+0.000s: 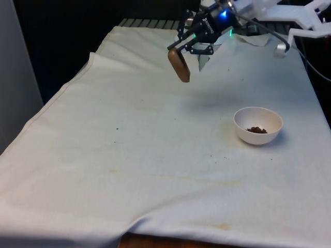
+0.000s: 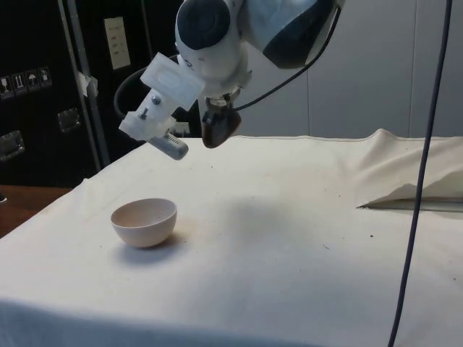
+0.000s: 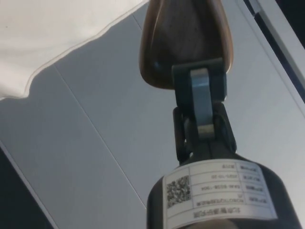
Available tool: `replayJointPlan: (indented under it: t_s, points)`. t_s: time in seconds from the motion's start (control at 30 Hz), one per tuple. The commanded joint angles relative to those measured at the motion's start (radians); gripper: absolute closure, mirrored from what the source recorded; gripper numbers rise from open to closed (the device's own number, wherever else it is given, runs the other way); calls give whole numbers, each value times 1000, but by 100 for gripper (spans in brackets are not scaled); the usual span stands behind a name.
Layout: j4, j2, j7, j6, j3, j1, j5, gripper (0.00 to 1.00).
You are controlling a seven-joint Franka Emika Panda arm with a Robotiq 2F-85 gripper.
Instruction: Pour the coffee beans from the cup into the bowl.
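Observation:
A brown wooden cup (image 1: 179, 66) hangs tipped on its side above the far part of the table, with my gripper (image 1: 187, 48) shut on its rim. In the side view the cup (image 2: 219, 129) hangs under the gripper (image 2: 217, 106), well above the cloth. In the wrist view the cup (image 3: 183, 40) is clamped between the fingers (image 3: 200, 102). A white bowl (image 1: 258, 125) with a small heap of coffee beans (image 1: 256, 130) stands toward the front view's right, nearer the camera than the cup. The side view has the bowl (image 2: 144, 221) below and beside the gripper.
The white cloth (image 1: 129, 165) covers the table, with a raised fold (image 2: 405, 163) at its edge in the side view and a few dark specks (image 1: 117, 128) scattered on it. A cable (image 2: 419, 181) hangs down in the side view.

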Motion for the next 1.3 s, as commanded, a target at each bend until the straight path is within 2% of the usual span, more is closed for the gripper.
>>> replayJointPlan:
  t_s: [0.0, 0.27, 0.3, 0.33, 0.53, 0.6, 0.63, 0.67, 0.93, 0.97, 1.0, 1.2, 1.23, 1.27]
  points:
    - [-10, -9, 4, 32, -4, -7, 8, 100]
    - [-19, -11, 8, 86, -32, -7, 25, 100]
    - [-10, -2, 4, 63, -32, 0, 21, 100]
    - [-21, -12, 9, 93, -35, -7, 26, 100]
    - [-37, -19, 7, 135, -56, -7, 45, 100]
    - [-40, -18, 7, 144, -61, -6, 54, 100]
    - [-32, -11, 5, 125, -62, 0, 48, 100]
    - [-42, -18, 6, 148, -63, -6, 58, 100]
    - [-51, -12, 1, 165, -70, -5, 118, 100]
    - [-46, -11, 5, 147, -70, 0, 104, 100]
    - [-52, -12, 1, 166, -70, -5, 126, 100]
    - [-61, -12, -7, 174, -71, -7, 176, 100]
    - [-54, -9, 3, 151, -70, 0, 163, 100]
    - [-63, -13, -11, 179, -72, -8, 189, 100]
